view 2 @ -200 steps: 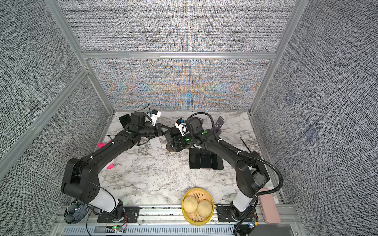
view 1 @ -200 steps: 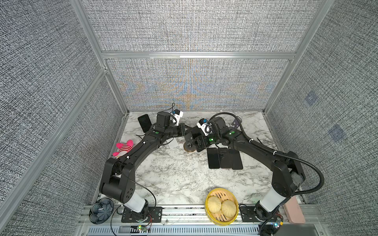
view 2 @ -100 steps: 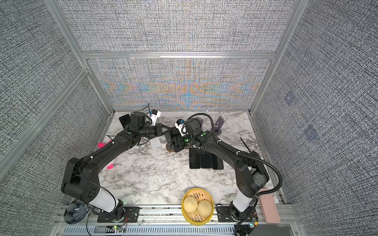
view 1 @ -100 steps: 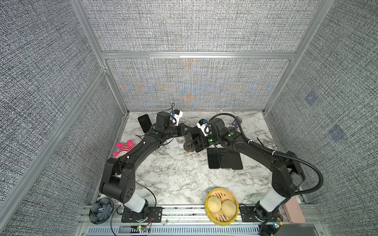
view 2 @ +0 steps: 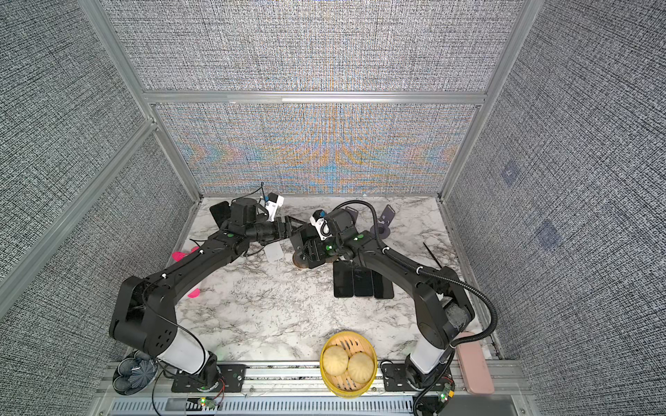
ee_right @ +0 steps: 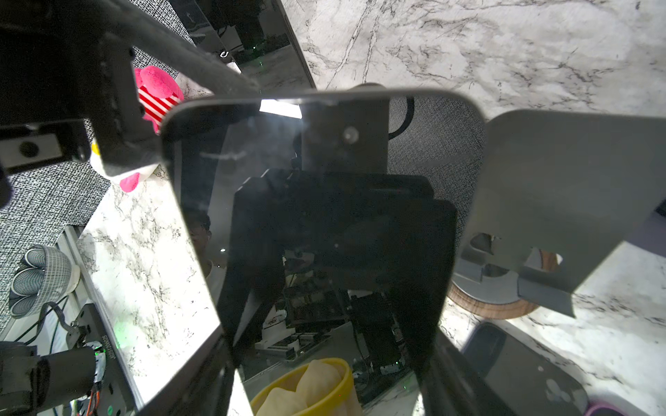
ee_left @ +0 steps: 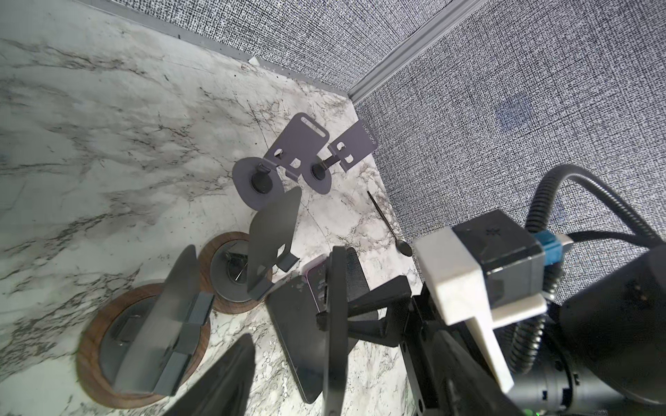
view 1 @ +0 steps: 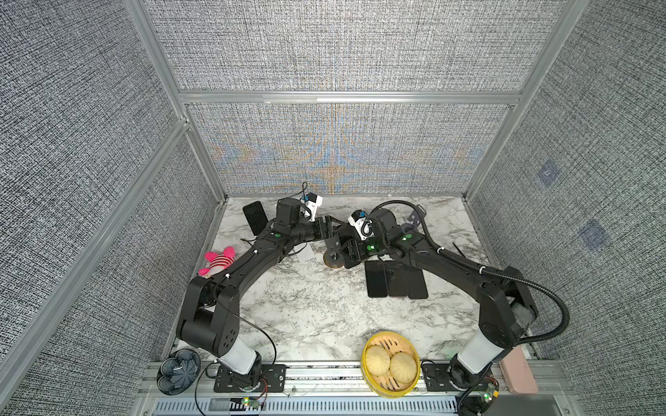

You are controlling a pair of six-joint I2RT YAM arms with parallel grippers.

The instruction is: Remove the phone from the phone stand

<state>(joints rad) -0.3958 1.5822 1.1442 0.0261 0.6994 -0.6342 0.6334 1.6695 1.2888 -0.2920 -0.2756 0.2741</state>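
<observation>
Loosening just now, left hand (view 1: 332, 228) spread wide at the phone (ee_right: 252, 162), right hand (view 1: 341, 249) clamped on its edges, phone stand (ee_right: 562, 187) alongside.

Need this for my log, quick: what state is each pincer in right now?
Left pincer: open, holding nothing.
Right pincer: closed on the phone.

Both top views are bright and even, lit from overhead: the arms drop only soft, short shadows on the marble table (view 1: 324, 317), and the back wall (view 1: 342, 158) above the table swims with coloured moiré. Left wrist view is sharp at the table's far corner, while the stand (ee_left: 155, 331) nearest the lens is soft. In the right wrist view the phone (ee_right: 223, 180) glass mirrors a white lamp strip, and the table beside it is bleached pale.
</observation>
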